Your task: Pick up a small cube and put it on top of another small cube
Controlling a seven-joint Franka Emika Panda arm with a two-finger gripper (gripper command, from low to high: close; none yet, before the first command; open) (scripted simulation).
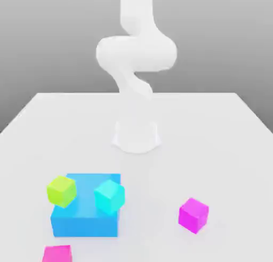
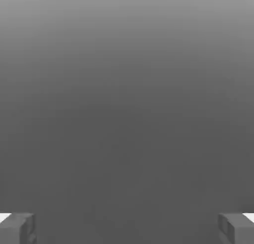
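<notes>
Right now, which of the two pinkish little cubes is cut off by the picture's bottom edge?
The hot-pink cube, at the exterior view's lower left below the blue block. The purplish magenta cube sits fully in view on the exterior view's right.

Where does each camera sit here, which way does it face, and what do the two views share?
Exterior view: off the arm, above the table, facing the arm; nearest it lie the blue block, lime cube, cyan cube, magenta cube and hot-pink cube.
Hand view: on the hand, looking out past the open gripper; both fingertips frame plain grey.
Shared: no cube or block; just the grey backdrop.
</notes>
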